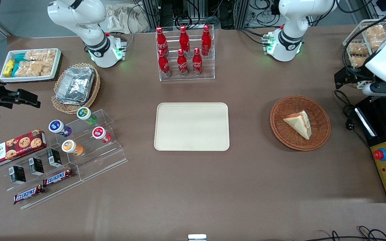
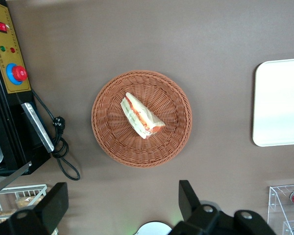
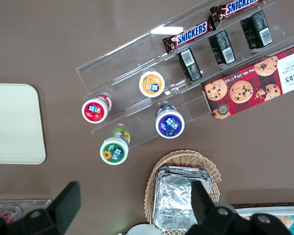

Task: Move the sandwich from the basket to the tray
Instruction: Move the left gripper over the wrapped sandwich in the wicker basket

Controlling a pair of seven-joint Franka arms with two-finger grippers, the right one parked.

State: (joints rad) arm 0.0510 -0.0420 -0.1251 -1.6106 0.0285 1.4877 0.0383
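The sandwich [image 1: 299, 124] lay in the basket [image 1: 321, 136], its red and green filling [image 2: 146, 121] showing along the cut edge. The tray [image 1: 192, 126] sat bare on the brown table [image 1: 246, 180], well apart from the basket toward the parked arm's end. The gripper [image 2: 122, 208] hung high above the basket — fingers [image 2: 188, 198] spread wide, holding nothing.

A flat cream-beige plastic tray [image 3: 12, 122] was seen near a clear acrylic stepped rack [image 3: 118, 58], on which brown-wrapped Snickers bars [image 3: 191, 33] were laid.
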